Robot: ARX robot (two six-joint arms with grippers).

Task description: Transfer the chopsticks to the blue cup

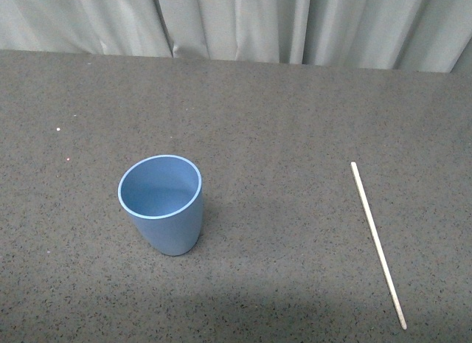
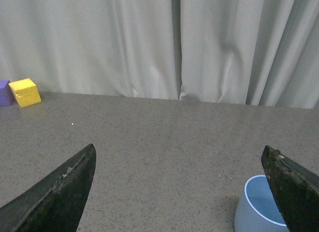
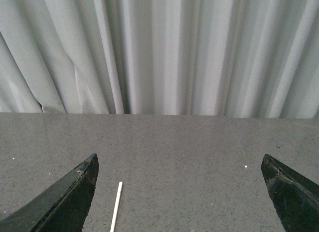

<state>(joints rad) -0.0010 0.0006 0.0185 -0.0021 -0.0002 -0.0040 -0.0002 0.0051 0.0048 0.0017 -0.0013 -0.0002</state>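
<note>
The left claw (image 2: 178,148) is spread wide: its two dark fingers (image 2: 62,194) stand far apart at the edges of its wrist view, with bare worktop (image 1: 280,114) showing between them. It hangs well above the surface and points almost level toward the pale grey curtain (image 1: 236,22) at the far edge. The right claw (image 3: 179,157) is held the same way, fingers wide apart, aimed level at the curtain folds.

In the left wrist view, the blue cup (image 1: 162,203) shows close to one fingertip, which partly covers its rim. In the right wrist view, one end of the stick (image 1: 377,243) lies on the worktop between the fingers, closer to one of them.

From the front, the cup stands upright with its mouth open, left of the middle. The stick lies flat well apart from it on the right, its near end angled slightly further right. Neither touches the other.

At the far edge, against the curtain, a yellow block (image 2: 25,91) sits touching a purple block (image 2: 4,92).
</note>
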